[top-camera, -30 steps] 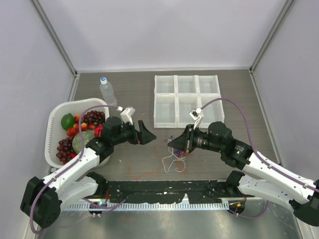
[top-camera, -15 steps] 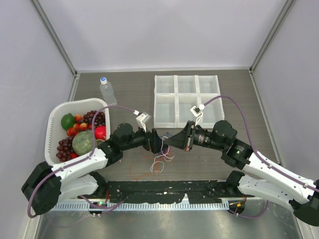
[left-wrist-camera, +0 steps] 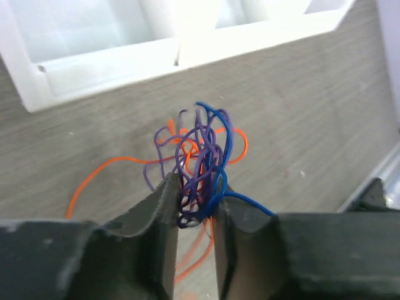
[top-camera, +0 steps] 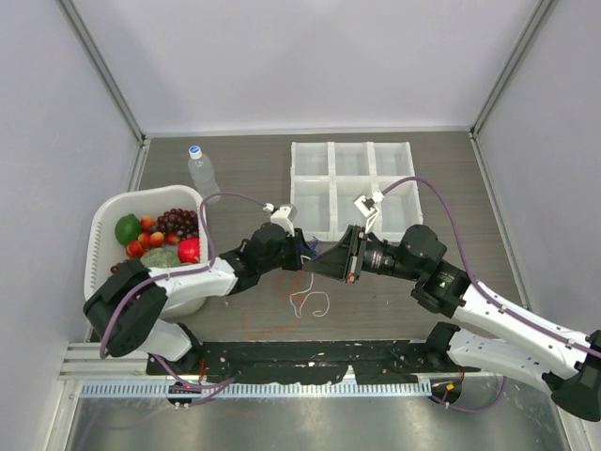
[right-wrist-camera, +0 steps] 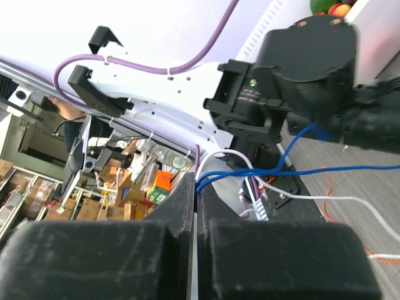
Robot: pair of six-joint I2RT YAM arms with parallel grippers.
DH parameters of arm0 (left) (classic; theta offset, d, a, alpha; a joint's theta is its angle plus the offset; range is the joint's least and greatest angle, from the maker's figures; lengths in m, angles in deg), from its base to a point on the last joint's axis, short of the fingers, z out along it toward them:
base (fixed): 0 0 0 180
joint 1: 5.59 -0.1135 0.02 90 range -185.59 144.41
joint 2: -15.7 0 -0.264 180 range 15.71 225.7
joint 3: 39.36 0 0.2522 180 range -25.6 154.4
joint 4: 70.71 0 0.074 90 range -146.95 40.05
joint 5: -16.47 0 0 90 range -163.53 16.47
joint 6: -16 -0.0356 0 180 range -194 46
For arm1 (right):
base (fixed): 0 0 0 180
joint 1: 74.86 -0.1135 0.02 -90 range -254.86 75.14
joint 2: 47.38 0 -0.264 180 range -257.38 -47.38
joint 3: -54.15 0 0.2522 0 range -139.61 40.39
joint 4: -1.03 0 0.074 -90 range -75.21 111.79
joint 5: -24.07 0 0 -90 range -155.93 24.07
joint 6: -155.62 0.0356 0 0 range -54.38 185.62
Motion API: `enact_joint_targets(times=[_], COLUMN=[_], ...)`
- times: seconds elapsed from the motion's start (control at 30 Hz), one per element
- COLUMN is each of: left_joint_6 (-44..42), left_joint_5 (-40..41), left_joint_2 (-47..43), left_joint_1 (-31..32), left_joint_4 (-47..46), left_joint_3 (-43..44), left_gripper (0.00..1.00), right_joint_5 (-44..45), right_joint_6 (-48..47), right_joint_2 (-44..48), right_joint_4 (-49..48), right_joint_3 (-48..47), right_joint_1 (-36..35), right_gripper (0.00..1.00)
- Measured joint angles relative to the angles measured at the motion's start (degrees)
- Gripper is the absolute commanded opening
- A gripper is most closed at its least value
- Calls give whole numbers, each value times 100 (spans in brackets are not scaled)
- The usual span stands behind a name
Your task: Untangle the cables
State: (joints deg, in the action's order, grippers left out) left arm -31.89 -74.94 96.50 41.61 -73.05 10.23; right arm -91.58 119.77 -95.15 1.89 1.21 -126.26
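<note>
Item: thin looping cables (left-wrist-camera: 200, 156), orange-red, dark blue, purple and white, bunched in one knot just off the near edge of the white six-compartment plastic tray (top-camera: 293, 188), with a white loop (top-camera: 310, 303) trailing farther out from that edge. Left gripper (left-wrist-camera: 195, 187): jaws nearly together, pinching the purple-blue knot. Right gripper (right-wrist-camera: 195, 184): jaws closed on blue and white strands. Handling, as we judge it: we should part the grippers slowly along the tray's near edge, pausing if the knot tightens rather than loosens.
</note>
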Motion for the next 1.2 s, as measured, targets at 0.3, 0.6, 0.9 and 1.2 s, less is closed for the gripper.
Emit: enact_joint_targets(times=[0.3, 0.6, 0.9, 1.2], left_joint_6=[92, -149, -424, -570], left_joint_5=[898, 2094, 2946, 2940], left_joint_2=[-273, -2745, -3700, -3740], left_joint_1=[-7, -13, -39, -39], left_joint_4=[557, 1888, 2835, 3058], left_joint_3=[-278, -621, -575, -442], left_gripper=[0, 0, 0, 0], right_joint_5=[398, 1788, 2684, 2555], right_joint_6=[-522, -1067, -1241, -1147], right_joint_2=[201, 190, -822, -1226], right_joint_4=[1362, 2706, 2914, 2131], right_joint_3=[-706, -234, 612, 1139], right_joint_1=[-81, -98, -98, -105], right_gripper=[6, 15, 36, 43])
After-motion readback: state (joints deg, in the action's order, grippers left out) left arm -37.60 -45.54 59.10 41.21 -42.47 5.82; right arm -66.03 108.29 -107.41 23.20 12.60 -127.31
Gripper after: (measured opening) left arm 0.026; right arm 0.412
